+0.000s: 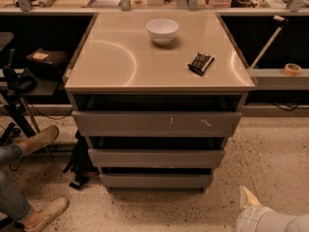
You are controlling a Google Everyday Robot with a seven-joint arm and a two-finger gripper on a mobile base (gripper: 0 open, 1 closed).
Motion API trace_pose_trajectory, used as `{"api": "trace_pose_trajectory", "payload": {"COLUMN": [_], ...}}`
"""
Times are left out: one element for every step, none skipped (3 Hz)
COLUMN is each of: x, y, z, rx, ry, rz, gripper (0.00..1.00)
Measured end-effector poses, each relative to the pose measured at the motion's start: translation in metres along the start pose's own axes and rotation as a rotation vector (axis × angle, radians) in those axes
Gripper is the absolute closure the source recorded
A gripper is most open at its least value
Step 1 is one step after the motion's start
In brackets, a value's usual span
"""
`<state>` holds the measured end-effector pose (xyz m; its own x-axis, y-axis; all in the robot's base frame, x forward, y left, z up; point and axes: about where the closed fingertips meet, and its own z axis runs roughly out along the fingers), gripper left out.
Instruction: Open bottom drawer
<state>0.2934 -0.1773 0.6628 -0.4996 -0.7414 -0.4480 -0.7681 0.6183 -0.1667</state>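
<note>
Far left: person's shoes [42,139] on the speckled floor [270,153], black bag [79,161] against the cabinet's left side. Centre: cabinet [96,62] with white bowl [162,31] at the back of the top and a black packet [200,63] to the right of it. Three grey fronts are stacked below. The bottom drawer [155,180] is lowest, just above the floor, with a dark gap above it. Right shelf: tape roll [291,69]. Bottom-right corner: gripper [247,196] on a white arm [270,220], well above the floor, right of the bottom drawer and apart from it. Open or closed: can't tell.
</note>
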Motion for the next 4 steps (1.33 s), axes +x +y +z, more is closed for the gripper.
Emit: {"api": "trace_pose_trajectory", "payload": {"x": [-0.001,0.004,0.011,0.008], "y": [0.001,0.006,-0.006,-0.014], "z": [0.000,0.031,0.090,0.146], "rx": [-0.001,-0.012,-0.028,-0.066], "ry": [0.000,0.009,-0.026,-0.090], "rz": [-0.003,-0.002,0.042,0.109], "gripper": [0.00,0.00,0.00,0.00]}}
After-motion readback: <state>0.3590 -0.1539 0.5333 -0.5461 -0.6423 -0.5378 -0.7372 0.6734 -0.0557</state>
